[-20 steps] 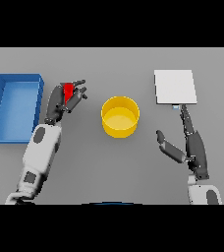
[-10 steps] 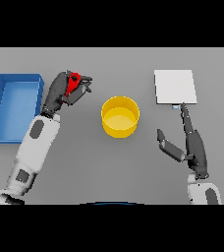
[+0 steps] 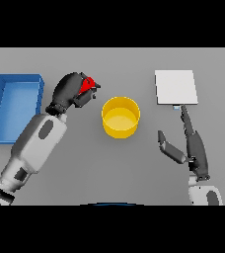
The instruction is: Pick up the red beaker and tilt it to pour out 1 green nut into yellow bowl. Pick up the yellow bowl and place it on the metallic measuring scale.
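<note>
At the far left of the grey table [image 3: 134, 168] sits a blue tray [image 3: 16, 106], rectangular, with raised walls; its long axis runs away from the robot.

Just right of the tray, the left hand [image 3: 70, 93] is raised above the table surface, with its arm entering from the lower left. Its fingers are curled round the red beaker [image 3: 88, 85]. Only a small red portion of the beaker is visible between the dark fingers, at the hand's upper right side; the rest is hidden by the hand. The beaker's tilt cannot be judged with certainty. The hand and beaker are to the left of the bowl and do not touch it.

Near the centre of the table stands the yellow bowl [image 3: 121, 116], upright, round, with its opening facing up. Its interior shows only yellow; any contents cannot be made out. The bowl rests on the table, well apart from the scale.

To the right, at the far side of the table, lies the metallic measuring scale [image 3: 176, 87], a flat, light grey square plate.

Below the scale, the right hand [image 3: 193, 146] shows with its arm entering from the lower right. Its fingers are straight and extended toward the scale, with the fingertips [image 3: 182, 108] just short of the scale's near edge. The thumb is spread out to the left. This hand holds nothing.
</note>
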